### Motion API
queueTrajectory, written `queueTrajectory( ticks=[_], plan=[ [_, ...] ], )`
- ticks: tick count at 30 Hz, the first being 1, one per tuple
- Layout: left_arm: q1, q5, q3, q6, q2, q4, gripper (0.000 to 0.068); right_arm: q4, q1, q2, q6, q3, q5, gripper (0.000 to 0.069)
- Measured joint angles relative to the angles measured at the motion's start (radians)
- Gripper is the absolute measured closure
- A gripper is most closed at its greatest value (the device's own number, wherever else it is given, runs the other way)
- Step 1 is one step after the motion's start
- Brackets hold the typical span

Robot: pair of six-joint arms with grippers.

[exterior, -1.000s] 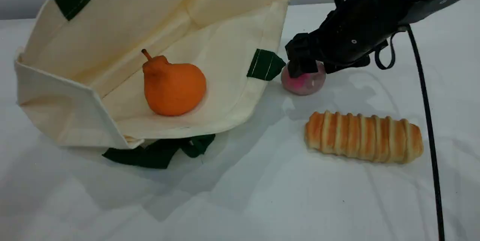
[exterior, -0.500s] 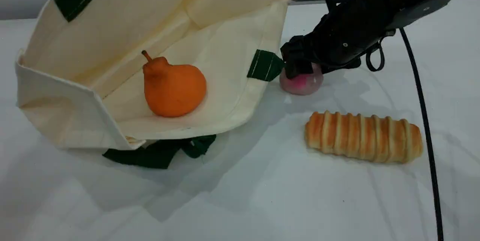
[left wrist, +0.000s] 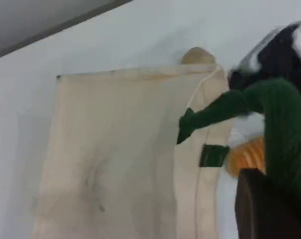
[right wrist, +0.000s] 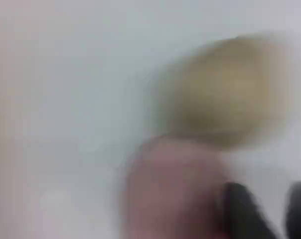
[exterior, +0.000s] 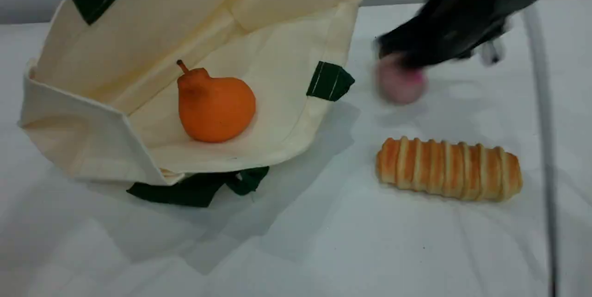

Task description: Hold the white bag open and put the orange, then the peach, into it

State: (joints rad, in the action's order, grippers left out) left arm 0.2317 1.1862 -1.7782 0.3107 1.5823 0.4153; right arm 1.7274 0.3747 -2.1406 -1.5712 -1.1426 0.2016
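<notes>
inside the white bag (exterior: 152, 19), squat knobbed orange (exterior: 215, 107); outside, blurred pink peach (exterior: 400, 86).

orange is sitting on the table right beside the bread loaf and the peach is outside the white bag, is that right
Not quite. The orange lies inside the white bag, not on the table beside the bread loaf, as the scene view shows. The rest holds: the peach is outside the bag.

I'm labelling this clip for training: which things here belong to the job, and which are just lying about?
Part of the job: white bag, orange (already inside it), peach.
Just lying about: striped bread loaf, beige ball.
</notes>
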Motion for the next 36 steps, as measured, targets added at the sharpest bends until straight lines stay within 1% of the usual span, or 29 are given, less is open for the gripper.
queueTrajectory(
  ticks=[1, 2, 4, 7, 9, 12, 18, 20, 22, 25, 27, 29, 31, 36],
  plan=[
    [0.000, 0.000, 0.000, 0.000, 0.000, 0.001, 0.0601, 0.013, -0.017, 0.017, 0.000, 0.011, 0.023, 0.0601],
    [0.000, -0.002, 0.000, 0.000, 0.000, 0.002, 0.0601, 0.024, -0.031, 0.031, 0.000, 0.023, 0.010, 0.0640],
    [0.000, -0.004, 0.000, 0.000, 0.000, 0.005, 0.0601, 0.019, -0.054, 0.072, 0.000, 0.040, -0.062, 0.0670],
    [0.000, -0.012, 0.000, 0.000, 0.001, 0.004, 0.0601, 0.016, -0.107, 0.118, 0.000, 0.072, -0.086, 0.0681],
    [0.000, -0.012, 0.000, 0.000, 0.001, 0.006, 0.0601, 0.016, -0.139, 0.140, 0.001, 0.097, -0.142, 0.0682],
    [0.000, -0.012, 0.000, 0.000, 0.002, 0.006, 0.0601, 0.015, -0.143, 0.148, 0.000, 0.120, -0.240, 0.0682],
    [0.000, -0.012, 0.000, -0.001, 0.002, 0.007, 0.0601, 0.014, -0.134, 0.145, 0.001, 0.130, -0.395, 0.0670],
    [0.000, -0.012, 0.000, -0.001, 0.002, 0.007, 0.0601, 0.013, -0.133, 0.142, 0.001, 0.130, -0.464, 0.0643],
    [0.000, -0.012, 0.000, -0.001, 0.002, 0.007, 0.0601, 0.013, -0.132, 0.135, 0.001, 0.130, -0.511, 0.0593],
    [0.000, -0.005, 0.000, -0.001, 0.002, 0.007, 0.0601, 0.013, -0.132, 0.119, 0.001, 0.128, -0.557, 0.0470],
    [0.000, 0.006, 0.000, -0.001, 0.000, 0.007, 0.0601, 0.014, -0.132, 0.101, 0.001, 0.127, -0.566, 0.0379],
    [0.000, 0.008, 0.000, -0.001, -0.003, 0.006, 0.0601, 0.014, -0.132, 0.074, 0.001, 0.117, -0.553, 0.0319],
    [0.000, 0.008, 0.000, 0.001, -0.009, 0.004, 0.0601, 0.016, -0.133, 0.051, 0.001, 0.100, -0.555, 0.0288],
    [0.000, 0.008, 0.000, 0.002, -0.011, -0.014, 0.0601, 0.017, -0.132, 0.002, 0.001, 0.078, -0.568, 0.0277]
  ],
)
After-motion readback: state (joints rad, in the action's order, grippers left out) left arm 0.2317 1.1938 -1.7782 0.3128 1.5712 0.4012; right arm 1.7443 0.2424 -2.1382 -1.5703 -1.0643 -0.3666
